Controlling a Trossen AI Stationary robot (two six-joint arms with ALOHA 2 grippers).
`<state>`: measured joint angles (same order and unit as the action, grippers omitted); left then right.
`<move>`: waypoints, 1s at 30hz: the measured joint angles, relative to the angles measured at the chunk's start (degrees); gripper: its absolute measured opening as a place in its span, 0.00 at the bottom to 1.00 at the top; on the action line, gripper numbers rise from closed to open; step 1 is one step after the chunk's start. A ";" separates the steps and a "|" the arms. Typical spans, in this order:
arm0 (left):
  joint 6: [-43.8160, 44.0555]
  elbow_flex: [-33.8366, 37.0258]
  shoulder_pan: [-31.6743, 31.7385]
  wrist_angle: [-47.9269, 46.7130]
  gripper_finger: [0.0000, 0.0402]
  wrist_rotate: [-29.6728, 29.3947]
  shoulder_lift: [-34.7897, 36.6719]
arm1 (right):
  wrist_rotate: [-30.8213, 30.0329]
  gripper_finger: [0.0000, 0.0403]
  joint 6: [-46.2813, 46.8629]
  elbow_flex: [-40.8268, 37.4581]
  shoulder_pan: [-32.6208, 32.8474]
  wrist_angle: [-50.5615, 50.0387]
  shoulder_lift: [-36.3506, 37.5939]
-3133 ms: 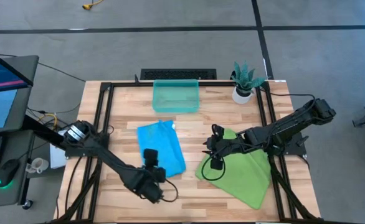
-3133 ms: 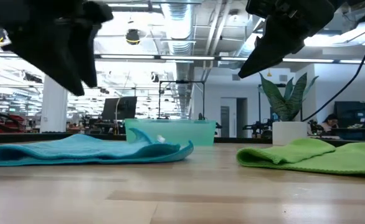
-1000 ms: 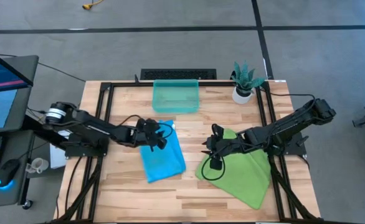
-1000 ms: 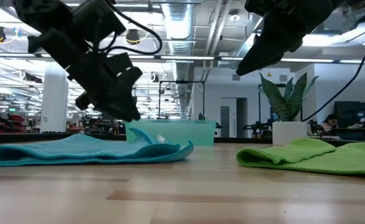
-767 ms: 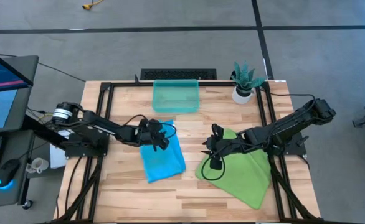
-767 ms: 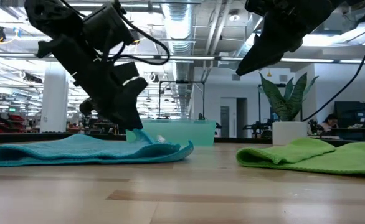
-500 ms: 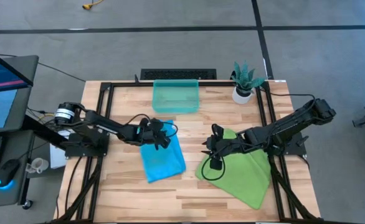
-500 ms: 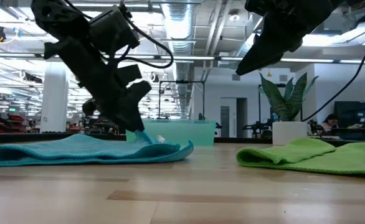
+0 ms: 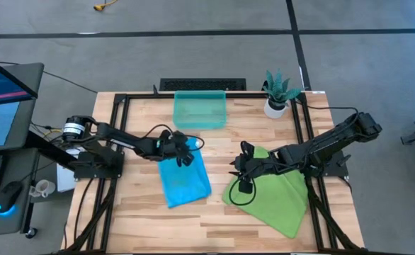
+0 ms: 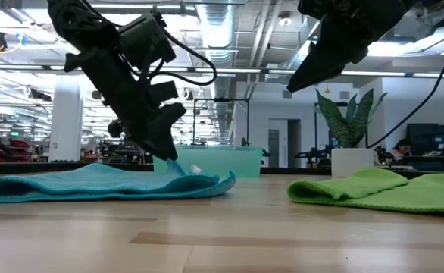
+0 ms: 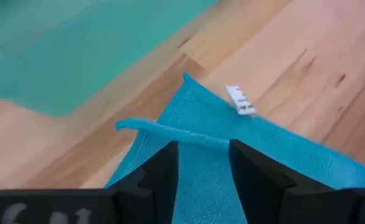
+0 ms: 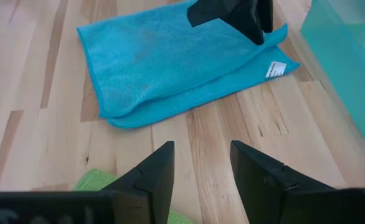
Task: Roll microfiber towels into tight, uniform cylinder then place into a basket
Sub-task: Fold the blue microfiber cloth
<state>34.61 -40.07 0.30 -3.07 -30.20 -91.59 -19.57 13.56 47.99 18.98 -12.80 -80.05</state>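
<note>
The left gripper hangs over the blue towel's corner nearest the teal basket, fingers parted with a raised fold of cloth between them; whether they pinch it is hard to tell. The towel lies folded just in front of the basket. The right gripper hovers with fingers spread and empty above bare wood beside the green towel, whose near edge that arm hides.

White pot with green plant, far right table corner.
</note>
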 joint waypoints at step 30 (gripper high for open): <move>3.02 -7.00 -1.84 -3.35 0.34 -0.84 -8.80 | 0.00 0.44 0.02 0.00 0.00 0.01 0.00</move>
<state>37.63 -47.07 -1.54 -6.42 -31.03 -100.38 -19.57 13.58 47.99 18.98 -12.78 -80.05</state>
